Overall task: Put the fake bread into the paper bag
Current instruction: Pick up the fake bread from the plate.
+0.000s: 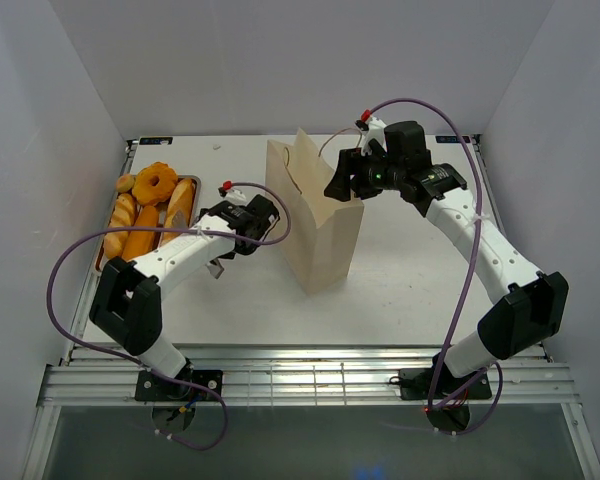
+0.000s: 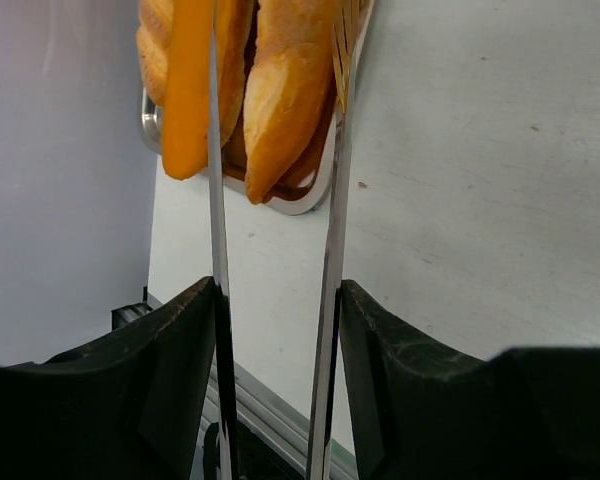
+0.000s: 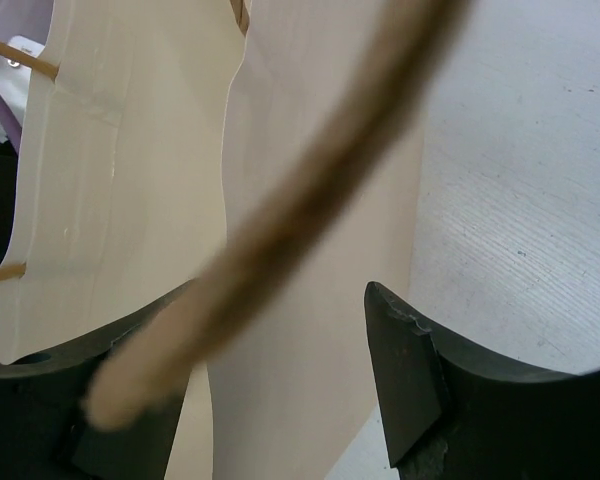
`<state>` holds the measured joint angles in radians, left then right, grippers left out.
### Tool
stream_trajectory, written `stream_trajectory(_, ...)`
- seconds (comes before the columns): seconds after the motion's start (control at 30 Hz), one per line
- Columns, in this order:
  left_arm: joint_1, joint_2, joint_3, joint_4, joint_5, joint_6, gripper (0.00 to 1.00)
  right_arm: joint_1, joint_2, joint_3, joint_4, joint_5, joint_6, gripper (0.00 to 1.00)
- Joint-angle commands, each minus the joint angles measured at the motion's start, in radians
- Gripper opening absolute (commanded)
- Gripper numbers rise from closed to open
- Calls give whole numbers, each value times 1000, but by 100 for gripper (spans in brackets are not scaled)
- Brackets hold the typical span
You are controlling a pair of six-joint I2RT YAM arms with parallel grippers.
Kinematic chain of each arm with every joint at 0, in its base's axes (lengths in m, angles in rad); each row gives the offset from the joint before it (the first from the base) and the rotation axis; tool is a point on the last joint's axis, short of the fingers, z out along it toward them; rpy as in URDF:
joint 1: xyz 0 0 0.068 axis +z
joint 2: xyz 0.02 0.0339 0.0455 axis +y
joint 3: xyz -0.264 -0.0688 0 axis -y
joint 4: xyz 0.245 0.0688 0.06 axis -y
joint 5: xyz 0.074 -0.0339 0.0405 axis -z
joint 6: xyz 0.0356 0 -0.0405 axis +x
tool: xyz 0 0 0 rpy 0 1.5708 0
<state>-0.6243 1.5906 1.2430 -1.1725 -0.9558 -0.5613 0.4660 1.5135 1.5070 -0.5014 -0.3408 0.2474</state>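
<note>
The fake bread lies in a silver tray (image 1: pixel 102 256) at the left: a ring doughnut (image 1: pixel 158 182), a small roll (image 1: pixel 126 183) and several long loaves (image 1: pixel 145 222). My left gripper (image 1: pixel 242 224) is part open around thin pale tongs (image 2: pixel 330 200). In the left wrist view (image 2: pixel 278 290) the tong arms reach to the tray and stand either side of a golden loaf (image 2: pixel 285 90). The tan paper bag (image 1: pixel 315 225) stands upright at the middle. My right gripper (image 1: pixel 345 186) is open at its upper right edge. In the right wrist view (image 3: pixel 280 300) the bag wall (image 3: pixel 310 130) lies beyond the jaws, with a cord handle (image 3: pixel 310 190) crossing in front.
White walls enclose the table on the left, back and right. The tray rim (image 2: pixel 300 205) sits close to the left wall. Purple cables loop from both arms above the table. A metal rail runs along the near edge (image 1: pixel 310 380).
</note>
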Motion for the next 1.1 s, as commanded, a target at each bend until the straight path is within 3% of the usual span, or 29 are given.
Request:
stream_trajectory(0.0, 18, -32, -37, 135, 43, 112, 60, 10, -35, 1, 4, 8, 4, 71)
stream_trajectory(0.4, 179, -103, -96, 335, 146, 322, 60, 14, -29, -5, 18, 10, 6, 71)
stream_trajectory(0.73, 218, -119, -117, 367, 256, 350, 60, 19, -29, -4, 20, 17, 7, 71)
stream_trajectory(1.07, 248, -118, -145, 369, 238, 353, 60, 25, -26, -5, 31, 14, 13, 71)
